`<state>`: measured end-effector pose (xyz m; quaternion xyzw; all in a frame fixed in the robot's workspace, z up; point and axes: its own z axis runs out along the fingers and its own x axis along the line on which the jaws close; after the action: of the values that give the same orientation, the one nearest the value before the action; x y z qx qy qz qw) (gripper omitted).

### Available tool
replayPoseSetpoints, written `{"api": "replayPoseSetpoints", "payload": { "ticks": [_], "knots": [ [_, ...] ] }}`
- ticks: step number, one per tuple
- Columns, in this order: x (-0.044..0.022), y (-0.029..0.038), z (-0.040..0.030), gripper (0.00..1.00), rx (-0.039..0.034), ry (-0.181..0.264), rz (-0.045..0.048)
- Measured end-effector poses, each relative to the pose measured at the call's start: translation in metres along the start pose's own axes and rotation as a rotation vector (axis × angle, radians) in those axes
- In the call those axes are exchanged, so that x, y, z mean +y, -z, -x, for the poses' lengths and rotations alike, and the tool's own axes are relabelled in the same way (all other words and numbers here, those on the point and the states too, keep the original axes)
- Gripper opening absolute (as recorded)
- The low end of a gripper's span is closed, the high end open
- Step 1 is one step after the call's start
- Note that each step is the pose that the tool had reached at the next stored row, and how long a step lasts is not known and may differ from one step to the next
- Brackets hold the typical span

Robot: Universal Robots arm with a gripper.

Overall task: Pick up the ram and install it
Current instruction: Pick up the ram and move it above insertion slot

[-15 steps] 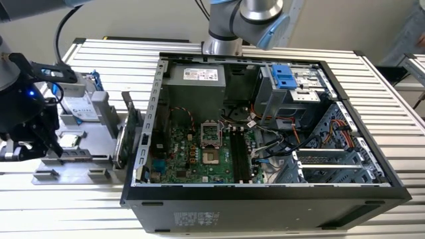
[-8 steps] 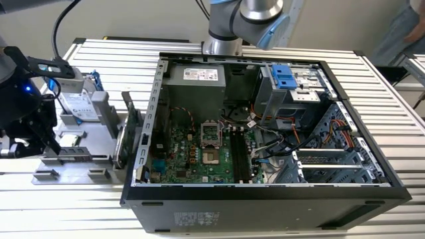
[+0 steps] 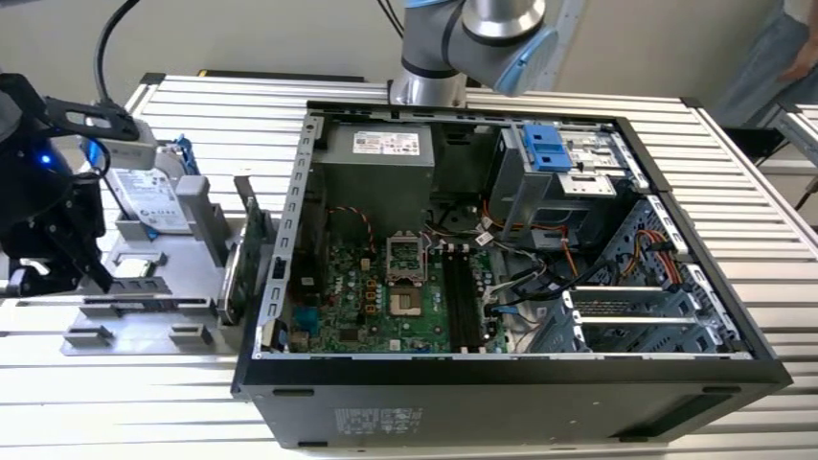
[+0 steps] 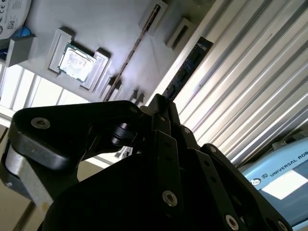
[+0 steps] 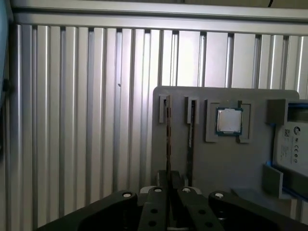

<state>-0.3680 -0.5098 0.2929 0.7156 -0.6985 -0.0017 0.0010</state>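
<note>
Closest in both wrist views is the black gripper [image 5: 169,180], its linkages drawn in and its tips pressed nearly together on the near end of the ram [image 5: 167,139]. It appears to pinch the ram.

The ram is held up clear of the grey tray [image 5: 231,163]; the slot nearest the tray's edge that borders the bare ribbed surface [image 5: 72,120] is empty. In the second wrist view the stick's dark face carries a small label, its print too small to make out. A second thin card [image 5: 191,130] stands in the neighbouring slot. Further in, a processor [image 5: 228,120] lies flat in a square recess. At the tray's far edge from the ram, a hard drive [image 5: 293,144] wears a white printed label.

In the exterior view the tray sits near the surface's edge at the exterior view's left. The open computer case [image 3: 511,369] is just beside it, with the green motherboard [image 3: 383,307] exposed. White stickers mark the power supply [image 3: 383,142] and the case's outer wall.
</note>
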Motion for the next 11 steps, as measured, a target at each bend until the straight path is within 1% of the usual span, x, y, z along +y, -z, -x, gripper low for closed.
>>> {"api": "replayPoseSetpoints", "payload": {
  "ticks": [11],
  "knots": [
    [0.0001,0.0129,0.0,0.0,0.0001,0.0,0.0]
  ]
}}
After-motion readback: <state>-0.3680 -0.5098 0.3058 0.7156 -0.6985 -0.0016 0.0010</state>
